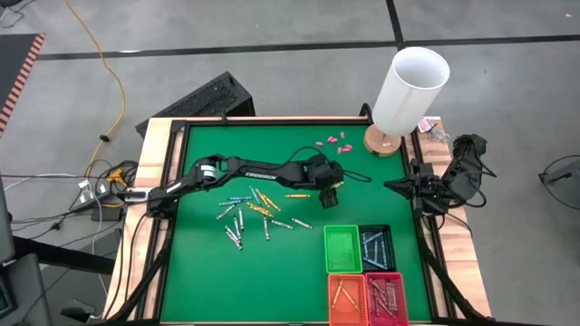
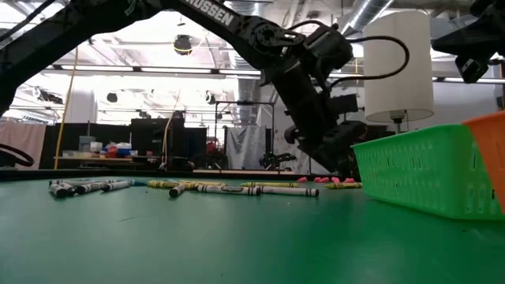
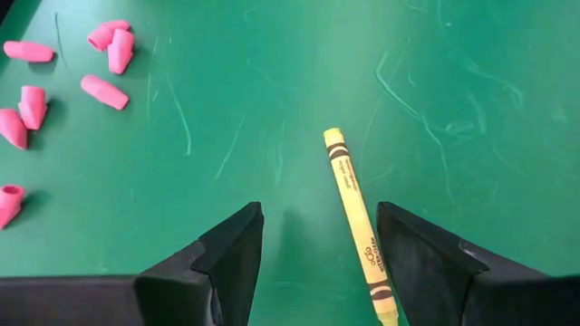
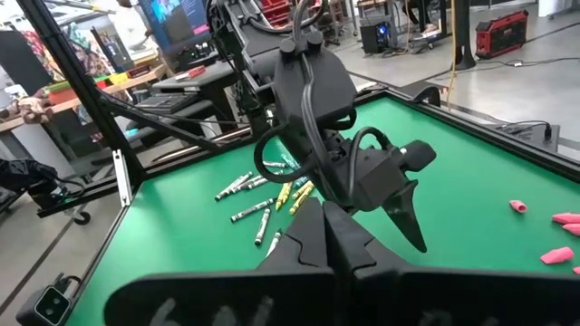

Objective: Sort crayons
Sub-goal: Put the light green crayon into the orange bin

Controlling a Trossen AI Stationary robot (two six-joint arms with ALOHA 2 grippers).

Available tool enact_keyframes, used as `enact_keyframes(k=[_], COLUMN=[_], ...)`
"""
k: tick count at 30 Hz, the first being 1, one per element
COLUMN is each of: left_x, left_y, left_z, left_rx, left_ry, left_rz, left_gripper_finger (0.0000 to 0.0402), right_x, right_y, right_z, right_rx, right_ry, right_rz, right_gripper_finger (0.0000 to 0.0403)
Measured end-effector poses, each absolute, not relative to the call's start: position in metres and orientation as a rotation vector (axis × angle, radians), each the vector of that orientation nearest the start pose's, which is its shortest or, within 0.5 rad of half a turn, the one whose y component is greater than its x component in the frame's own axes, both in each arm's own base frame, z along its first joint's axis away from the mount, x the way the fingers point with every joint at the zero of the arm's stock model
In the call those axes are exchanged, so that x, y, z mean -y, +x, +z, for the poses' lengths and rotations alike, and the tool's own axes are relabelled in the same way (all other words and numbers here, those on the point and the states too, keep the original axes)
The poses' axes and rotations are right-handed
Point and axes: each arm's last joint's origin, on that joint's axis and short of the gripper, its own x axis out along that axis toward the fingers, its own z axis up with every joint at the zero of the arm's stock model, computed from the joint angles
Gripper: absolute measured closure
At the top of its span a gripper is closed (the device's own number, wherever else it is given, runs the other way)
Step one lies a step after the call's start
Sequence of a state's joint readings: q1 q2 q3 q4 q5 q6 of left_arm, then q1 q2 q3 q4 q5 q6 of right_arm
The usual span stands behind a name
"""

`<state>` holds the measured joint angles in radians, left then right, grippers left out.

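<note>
the left gripper (image 1: 330,195) is over the middle of the green table (image 1: 272,272), fingers (image 3: 227,254) spread apart around a yellow crayon (image 3: 359,221) lying flat on the felt, nearer one finger, contact not discernible. loose crayons (image 1: 249,213) lie scattered near the arm on the table's left half. pink stubs (image 3: 63,72) lie near the far edge. four baskets sit at the near right: green basket (image 1: 343,248), dark basket (image 1: 376,246), orange basket (image 1: 347,300), red basket (image 1: 386,298), three holding crayons. the right gripper (image 4: 324,237) waits at the right edge, fingers together. a white lamp (image 1: 408,91) stands at the far right corner.

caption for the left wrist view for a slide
Open left hand above a yellow crayon on green table, pink pieces nearby
</note>
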<state>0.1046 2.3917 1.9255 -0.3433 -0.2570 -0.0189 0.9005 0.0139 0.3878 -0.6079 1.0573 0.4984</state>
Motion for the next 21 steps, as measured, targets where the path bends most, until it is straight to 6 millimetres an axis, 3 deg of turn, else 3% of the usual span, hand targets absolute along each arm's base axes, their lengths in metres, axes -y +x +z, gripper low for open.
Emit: enact_keyframes(k=[6,11,15,21], left_x=[-0.062,-0.057,-0.056,-0.057], left_y=[0.522,0.526,0.526,0.521], left_z=[0.158,0.135,0.129,0.125], left_rx=[-0.807,-0.831,-0.847,-0.903], left_ry=[0.042,0.022,0.004,0.007], left_rz=[0.333,0.31,0.332,0.362], left_gripper_finger=[0.0199,0.0211,0.022,0.0275], right_x=[-0.017,-0.017,-0.017,-0.017], right_y=[0.046,0.046,0.046,0.046], right_z=[0.233,0.233,0.233,0.234], right_rx=[-0.088,-0.089,-0.089,-0.088], right_ry=[0.302,0.302,0.304,0.305], right_rz=[-0.184,-0.184,-0.184,-0.183], right_gripper_finger=[0.0403,0.0403,0.0403,0.0403])
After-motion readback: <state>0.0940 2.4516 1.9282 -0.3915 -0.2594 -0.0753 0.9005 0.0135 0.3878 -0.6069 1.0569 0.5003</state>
